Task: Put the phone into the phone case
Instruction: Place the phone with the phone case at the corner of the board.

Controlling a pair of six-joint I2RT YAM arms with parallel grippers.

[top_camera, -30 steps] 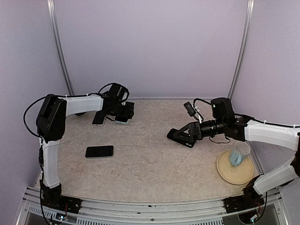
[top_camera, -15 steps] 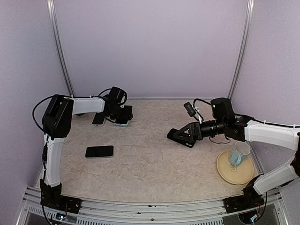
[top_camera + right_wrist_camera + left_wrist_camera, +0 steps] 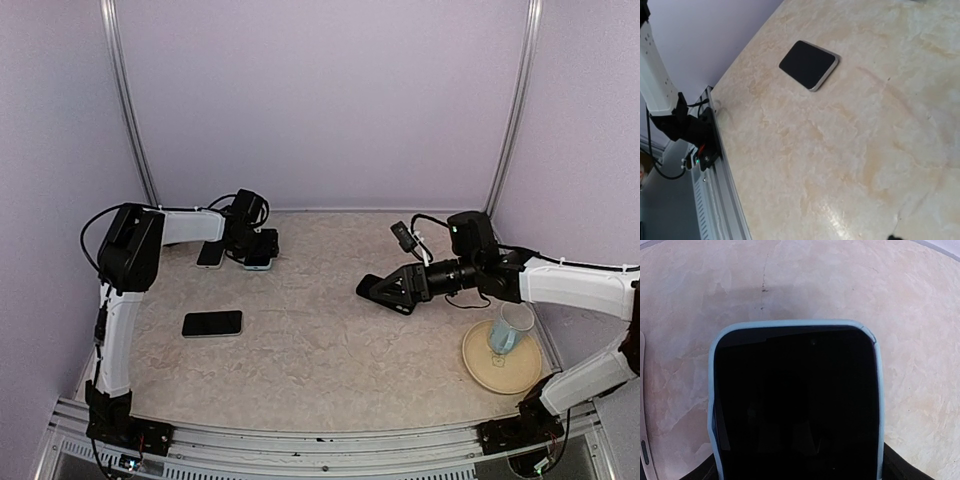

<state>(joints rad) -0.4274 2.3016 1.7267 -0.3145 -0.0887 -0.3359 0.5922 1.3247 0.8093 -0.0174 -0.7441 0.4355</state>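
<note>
A black phone sits inside a light blue phone case (image 3: 795,327); its left side looks slightly raised from the case wall. The cased phone lies at the back left of the table in the top view (image 3: 260,264). My left gripper (image 3: 254,248) is low over it, with dark fingers (image 3: 900,467) hugging both long sides of the case. My right gripper (image 3: 384,290) hovers open and empty over the middle right of the table. Its fingers barely show in its own wrist view.
A second black phone (image 3: 212,323) lies flat at the left front and also shows in the right wrist view (image 3: 808,64). Another phone (image 3: 210,253) with a pale edge (image 3: 642,440) lies just left of the case. A tan plate (image 3: 478,368) holding a glass cup (image 3: 510,330) sits at the right front.
My left gripper has moved a little left and down toward the table with the cased phone. My right arm has hardly moved.
</note>
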